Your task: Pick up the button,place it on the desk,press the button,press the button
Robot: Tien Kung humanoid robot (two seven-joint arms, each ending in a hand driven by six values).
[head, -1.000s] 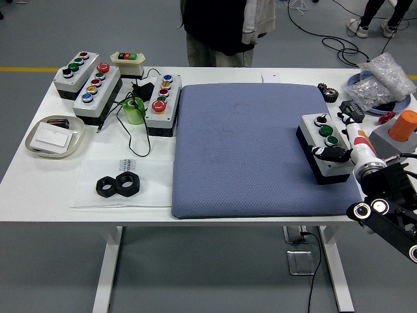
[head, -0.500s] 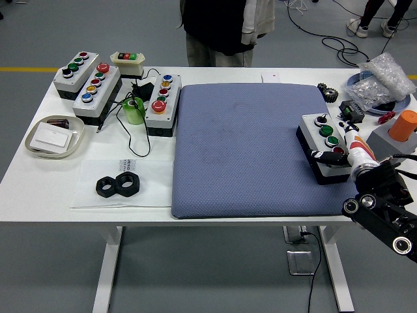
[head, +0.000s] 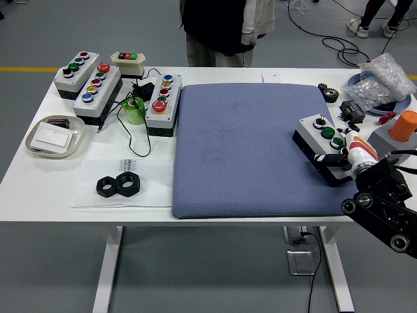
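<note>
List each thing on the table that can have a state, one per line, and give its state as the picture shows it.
button box: tilted on the blue mat's right side, gripped
right hand: closed on the button box's near end
three button boxes at far left: resting flat, untouched
two black nuts: lying side by side, touching
tray: holds a white card
person: standing behind the table

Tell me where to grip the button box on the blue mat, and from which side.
Grip the button box across its two long side walls, coming from the right, where the right hand already is. Its top carries a row of buttons, so the plain sides are probably the safer hold. It lies skewed on the blue mat, so turn the hand to match.
</note>
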